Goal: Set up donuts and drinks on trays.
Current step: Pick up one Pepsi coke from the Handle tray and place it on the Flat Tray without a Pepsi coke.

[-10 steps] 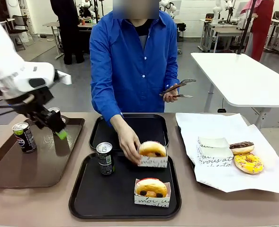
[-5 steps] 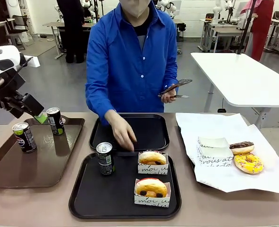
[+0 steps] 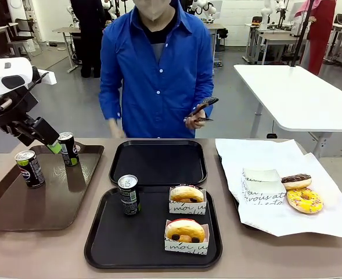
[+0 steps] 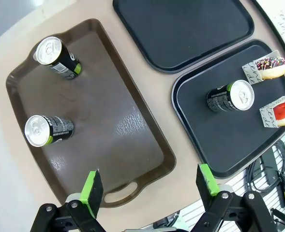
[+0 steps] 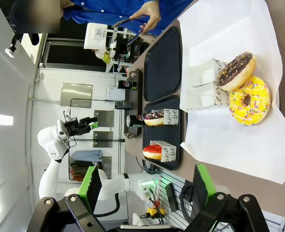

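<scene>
Reading the white paper donut sleeve [image 3: 187,207], we saw "moi" — a dark can [image 3: 29,168] on the brown tray bore a Pepsi globe — left gripper [image 4: 148,172] and right gripper [image 5: 147,170] gaped empty.

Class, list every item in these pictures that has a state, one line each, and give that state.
Left black two-finger gripper with green pads: open, holding nothing.
Right gripper: open, holding nothing.
Near matte black tray: loaded with one can, two sleeved donuts.
Far black tray: empty.
Two dark cans on long brown tray: upright.
Chocolate donut and yellow donut on white paper: unsleeved.
</scene>
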### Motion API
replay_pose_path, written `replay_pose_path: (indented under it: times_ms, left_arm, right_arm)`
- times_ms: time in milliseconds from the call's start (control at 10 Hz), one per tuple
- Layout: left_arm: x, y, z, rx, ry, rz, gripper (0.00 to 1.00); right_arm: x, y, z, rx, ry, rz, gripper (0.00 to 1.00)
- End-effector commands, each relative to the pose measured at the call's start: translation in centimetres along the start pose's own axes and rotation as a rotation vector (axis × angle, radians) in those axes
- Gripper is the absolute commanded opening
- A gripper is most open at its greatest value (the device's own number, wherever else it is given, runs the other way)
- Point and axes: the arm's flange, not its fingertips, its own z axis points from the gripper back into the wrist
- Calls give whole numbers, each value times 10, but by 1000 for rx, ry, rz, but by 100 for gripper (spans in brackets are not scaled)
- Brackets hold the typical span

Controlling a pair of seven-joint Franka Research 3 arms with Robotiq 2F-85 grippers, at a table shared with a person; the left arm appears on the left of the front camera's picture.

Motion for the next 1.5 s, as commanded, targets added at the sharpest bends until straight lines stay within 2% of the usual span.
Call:
replay_pose_path:
  times_ms: [0,300,500,700,800,1000,1100,1400]
  left_arm:
    - [0,0,0,-6,-2,2,100]
    - [0,0,0,0,0,0,100]
    - [47,35,-10,53,13,85,100]
    - [63,73,-15,120,10,191,100]
    - [79,92,-20,147,45,234,100]
    - [80,123,-32,220,106,314,100]
    - [79,141,-38,218,134,352,100]
    - [60,156,-55,110,189,406,100]
  right_arm:
    - [2,0,-1,29,-10,18,100]
    - [2,0,-1,29,-10,18,100]
    - [2,0,-1,29,-10,18,100]
    - [2,0,-1,29,-10,18,100]
    - [2,0,-1,29,-10,18,100]
    - [2,0,-1,29,-10,18,100]
    - [2,0,-1,29,-10,18,100]
    - [2,0,-1,29,-10,18,100]
